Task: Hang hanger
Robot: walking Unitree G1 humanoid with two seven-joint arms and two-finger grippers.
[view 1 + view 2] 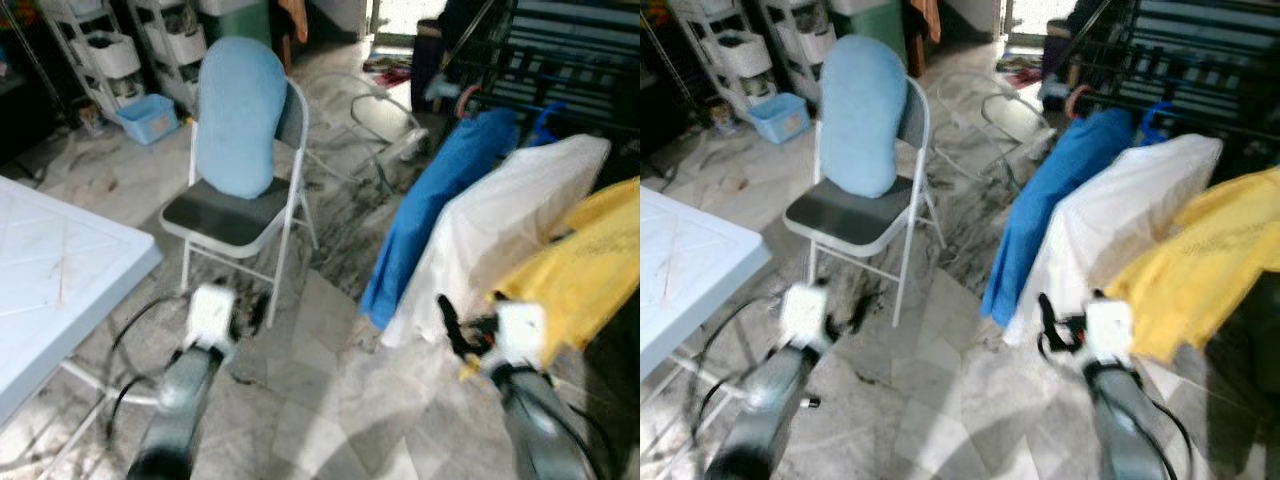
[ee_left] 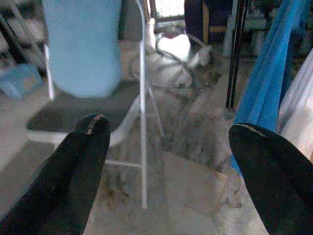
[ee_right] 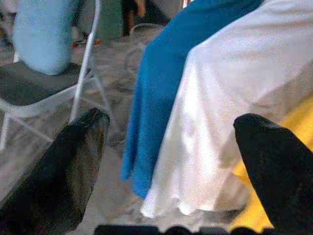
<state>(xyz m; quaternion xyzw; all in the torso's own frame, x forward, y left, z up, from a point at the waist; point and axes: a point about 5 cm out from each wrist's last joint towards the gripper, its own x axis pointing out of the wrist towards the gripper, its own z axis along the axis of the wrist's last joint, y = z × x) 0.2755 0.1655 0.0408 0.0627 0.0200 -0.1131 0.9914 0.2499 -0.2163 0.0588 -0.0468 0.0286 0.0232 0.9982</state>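
Note:
Three garments hang side by side at the right on a dark rack: a blue one, a white one and a yellow one. A blue hanger hook pokes up above the white garment. My right gripper is low in front of the white garment's hem, open with nothing between its fingers. My left gripper is also open and holds nothing. It is well above the floor, facing the legs of a folding chair.
The chair carries a light blue cushion. A white table fills the near left. Shelving and a blue bin stand at the back left. A tubular metal frame stands on the marble floor between chair and rack.

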